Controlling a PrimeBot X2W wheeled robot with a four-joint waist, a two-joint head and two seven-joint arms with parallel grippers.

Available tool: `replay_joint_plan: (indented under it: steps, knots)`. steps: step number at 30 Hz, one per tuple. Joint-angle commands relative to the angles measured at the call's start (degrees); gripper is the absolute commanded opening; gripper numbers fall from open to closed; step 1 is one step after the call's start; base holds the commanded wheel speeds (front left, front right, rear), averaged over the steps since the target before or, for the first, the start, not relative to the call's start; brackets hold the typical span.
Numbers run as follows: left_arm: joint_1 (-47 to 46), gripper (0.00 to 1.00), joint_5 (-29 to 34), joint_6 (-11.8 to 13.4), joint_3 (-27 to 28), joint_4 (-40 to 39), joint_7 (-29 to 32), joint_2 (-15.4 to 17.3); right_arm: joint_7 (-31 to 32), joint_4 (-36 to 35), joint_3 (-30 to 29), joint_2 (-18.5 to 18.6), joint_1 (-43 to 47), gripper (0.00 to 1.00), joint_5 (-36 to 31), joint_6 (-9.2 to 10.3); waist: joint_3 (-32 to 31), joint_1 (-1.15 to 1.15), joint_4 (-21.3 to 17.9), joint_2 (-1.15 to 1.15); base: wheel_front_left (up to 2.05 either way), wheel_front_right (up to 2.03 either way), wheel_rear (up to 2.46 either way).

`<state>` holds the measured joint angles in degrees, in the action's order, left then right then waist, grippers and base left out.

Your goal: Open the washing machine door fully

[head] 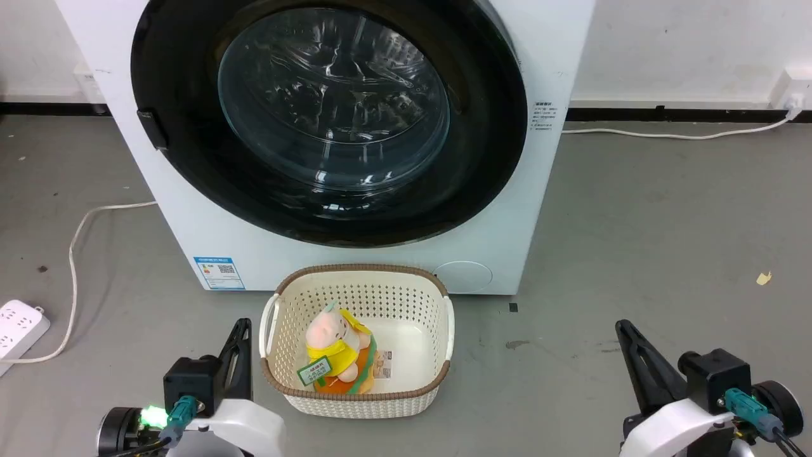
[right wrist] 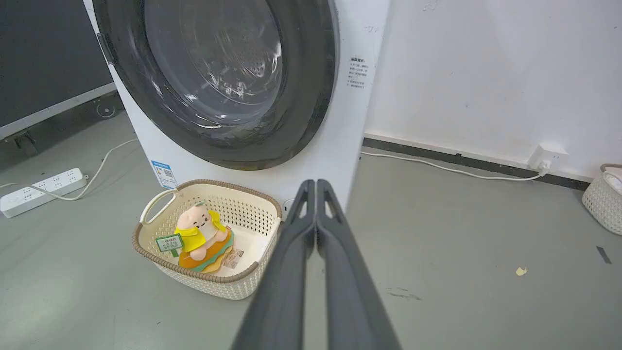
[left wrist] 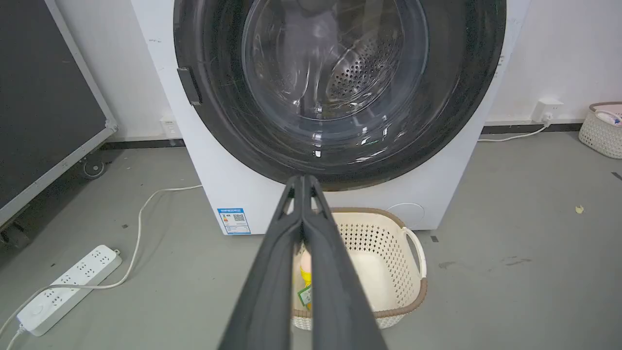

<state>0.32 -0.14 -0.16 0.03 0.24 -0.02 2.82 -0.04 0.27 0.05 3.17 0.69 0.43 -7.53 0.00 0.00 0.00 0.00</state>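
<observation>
Pressed together along their length, the two dark fingers of the left gripper point(left wrist: 302, 179): no gap, nothing held, nothing touched, hanging over the grey floor point(head: 634, 222); likewise the right gripper point(right wrist: 312, 182), fingers flat against each other, empty, clear of everything; just to the right of the left gripper, not touching it, a cream perforated basket point(head: 361, 270) with a brown rim; in it, on the side nearest that gripper, a plush toy point(head: 336, 352) in yellow with a small green tag; well out to the left of the left gripper, a white power strip point(head: 19, 324) lying on the floor; beyond the basket, ahead of both grippers and well apart from either, the washing machine point(head: 190, 216), white, a blue label point(head: 219, 273) low on its front, straight ahead of the left gripper; higher on that front, the washing machine door point(head: 495, 127), closed flush, wide glossy black rim around bulging clear glass, a small dark tab point(head: 152, 130) on the rim's edge on the left gripper's side; through the glass, dimly, the perforated steel drum point(left wrist: 359, 78); far to the right of the right gripper, against the wall, a second pale basket point(right wrist: 600, 194).
</observation>
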Motion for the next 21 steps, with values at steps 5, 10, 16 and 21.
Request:
replay_joint_plan:
  steps: [5, 10, 16, 21]
  knots:
    - [-0.32, 0.00, 0.14, 0.16, -0.03, -0.24, 0.02, 0.06, 0.04, -0.27, -0.05, -0.29, -0.69, 0.00, -0.43, 0.04, 0.00, 0.00, 0.00, 0.00, 0.00, 0.00, 0.00]
    - [-0.32, 0.00, 0.14, 0.16, -0.03, -0.24, 0.02, 0.06, 0.04, -0.27, -0.05, -0.29, -0.69, 0.00, -0.43, 0.04, 0.00, 0.00, 0.00, 0.00, 0.00, 0.00, 0.00]
    - [-0.32, 0.00, 0.14, 0.16, -0.03, -0.24, 0.02, 0.06, 0.04, -0.27, -0.05, -0.29, -0.69, 0.00, -0.43, 0.04, 0.00, 0.00, 0.00, 0.00, 0.00, 0.00, 0.00]
    - [-0.32, 0.00, 0.14, 0.16, -0.03, -0.24, 0.02, 0.06, 0.04, -0.27, -0.05, -0.29, -0.69, 0.00, -0.43, 0.04, 0.00, 0.00, 0.00, 0.00, 0.00, 0.00, 0.00]
